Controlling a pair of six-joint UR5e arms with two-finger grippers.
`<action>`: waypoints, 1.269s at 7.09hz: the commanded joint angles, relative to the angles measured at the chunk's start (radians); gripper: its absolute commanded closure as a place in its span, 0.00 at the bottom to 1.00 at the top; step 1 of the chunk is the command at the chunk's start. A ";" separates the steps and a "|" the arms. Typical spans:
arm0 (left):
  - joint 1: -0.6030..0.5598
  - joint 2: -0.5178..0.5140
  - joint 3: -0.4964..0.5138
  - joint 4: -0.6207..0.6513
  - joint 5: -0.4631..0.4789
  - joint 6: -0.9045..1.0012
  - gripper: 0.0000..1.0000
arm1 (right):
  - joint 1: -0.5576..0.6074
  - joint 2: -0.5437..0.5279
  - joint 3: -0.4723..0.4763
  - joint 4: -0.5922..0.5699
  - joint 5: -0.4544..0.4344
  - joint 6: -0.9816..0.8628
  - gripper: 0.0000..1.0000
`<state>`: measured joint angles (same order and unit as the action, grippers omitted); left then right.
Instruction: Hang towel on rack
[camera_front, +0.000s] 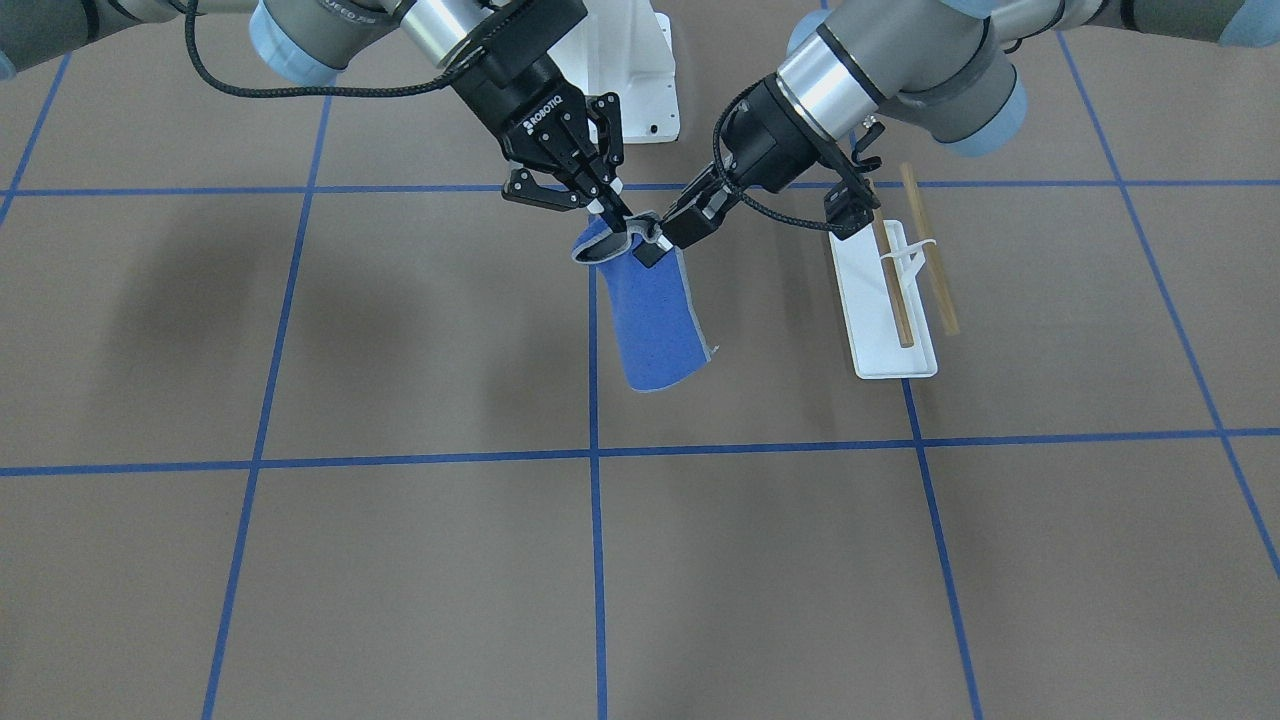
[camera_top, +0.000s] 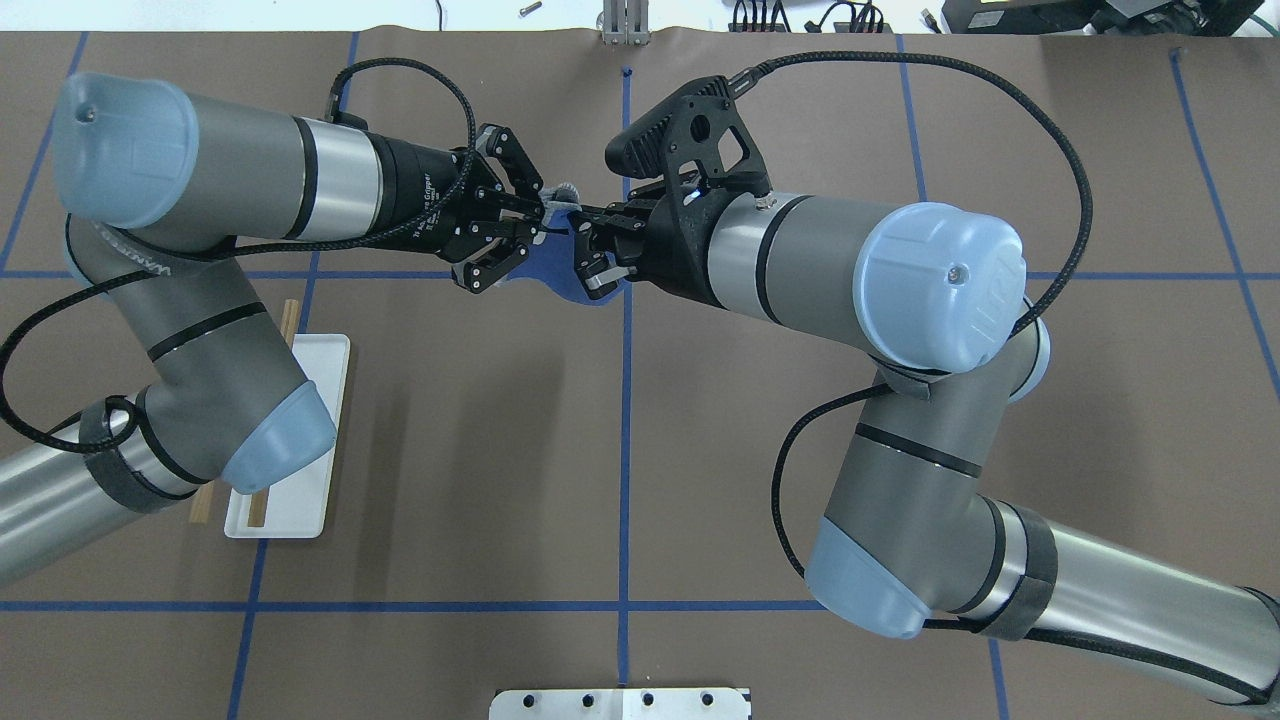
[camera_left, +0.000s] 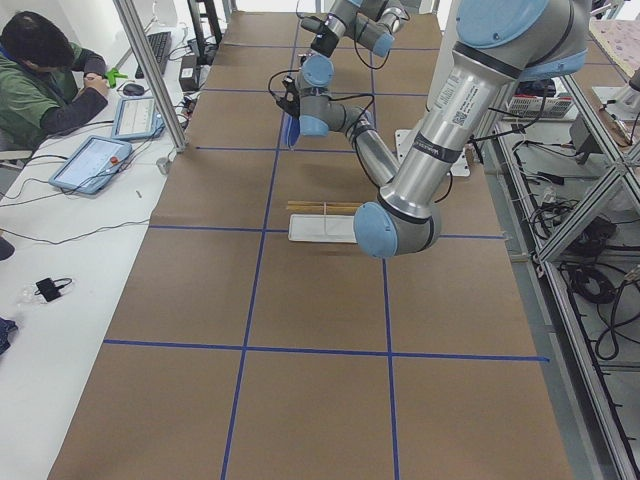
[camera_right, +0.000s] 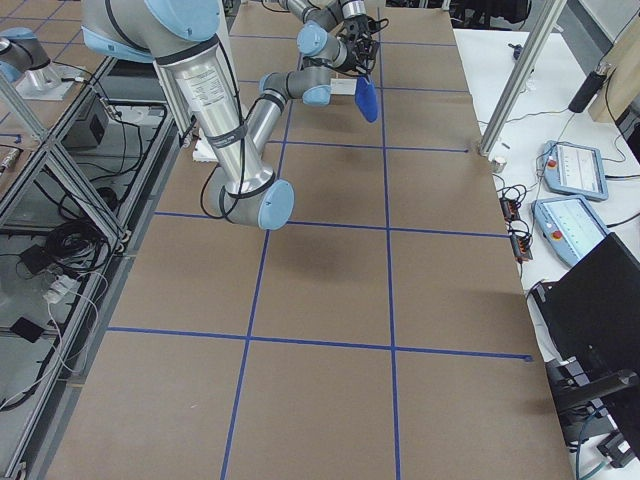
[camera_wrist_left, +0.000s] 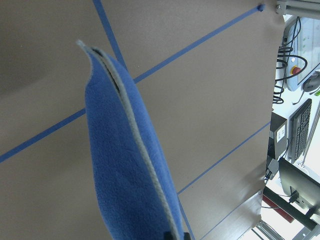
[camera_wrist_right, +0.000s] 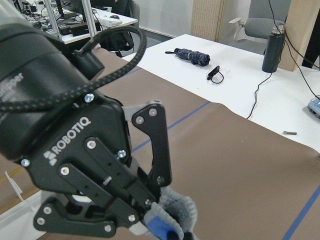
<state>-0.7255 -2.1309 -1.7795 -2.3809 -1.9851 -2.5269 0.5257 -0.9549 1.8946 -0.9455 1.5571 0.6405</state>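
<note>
The blue towel (camera_front: 655, 320) with pale grey trim hangs folded above the table, held up by its top edge. My right gripper (camera_front: 618, 213) and my left gripper (camera_front: 652, 243) meet there, and both are shut on that top edge. From overhead the left gripper (camera_top: 538, 215) and right gripper (camera_top: 582, 228) touch tip to tip over the towel (camera_top: 545, 268). The left wrist view shows the towel (camera_wrist_left: 130, 170) dangling over the table. The rack (camera_front: 885, 335), with a white base and two wooden bars, stands apart on my left (camera_top: 318, 372).
The white robot pedestal (camera_front: 625, 70) stands at the robot's side of the table. A person (camera_left: 40, 80) sits at a side desk with tablets. An umbrella (camera_wrist_right: 190, 56) and a bottle lie on a far white table.
</note>
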 joint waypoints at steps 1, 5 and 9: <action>-0.026 0.000 0.000 0.002 -0.001 0.005 1.00 | -0.003 -0.016 0.058 -0.024 0.009 0.187 0.01; -0.061 0.079 -0.033 -0.001 -0.026 0.124 1.00 | 0.111 -0.048 0.081 -0.153 0.181 0.242 0.00; -0.167 0.190 -0.106 0.002 -0.301 0.485 1.00 | 0.285 -0.067 0.025 -0.262 0.341 0.246 0.00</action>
<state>-0.8534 -1.9767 -1.8672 -2.3788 -2.2077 -2.1703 0.7474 -1.0192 1.9481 -1.1840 1.8280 0.8933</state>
